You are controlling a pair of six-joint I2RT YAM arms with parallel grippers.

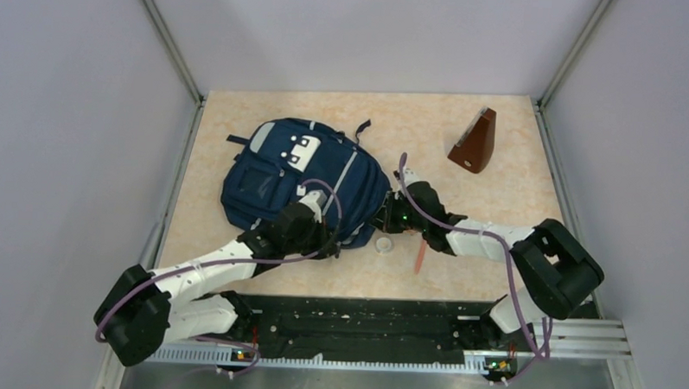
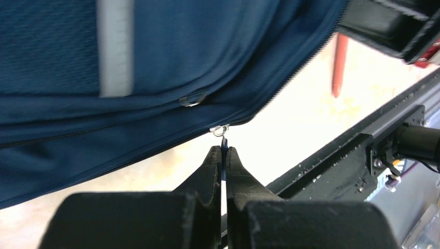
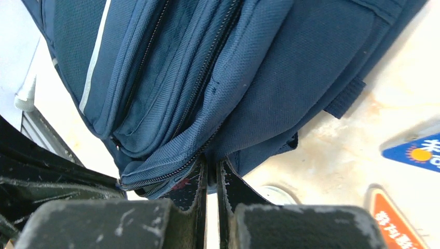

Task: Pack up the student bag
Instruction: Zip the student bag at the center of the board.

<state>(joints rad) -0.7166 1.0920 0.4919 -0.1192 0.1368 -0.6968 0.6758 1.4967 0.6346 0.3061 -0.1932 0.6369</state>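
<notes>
**Navy bag gripped at the zip, both sides**

Navy fabric, the student bag (image 1: 281, 171) lies flat toward ten o'clock of the bench (image 1: 496, 208) centre. The left end effector (image 2: 223, 155) is pinched together on the thin zip pull (image 2: 223, 142). The right end effector (image 3: 211, 174) is clamped on seam fabric at the bag's four o'clock corner. The right grip should probably hold firm as the anchor while the pull is drawn along the track, fabric taut, never lifted off it.
</notes>
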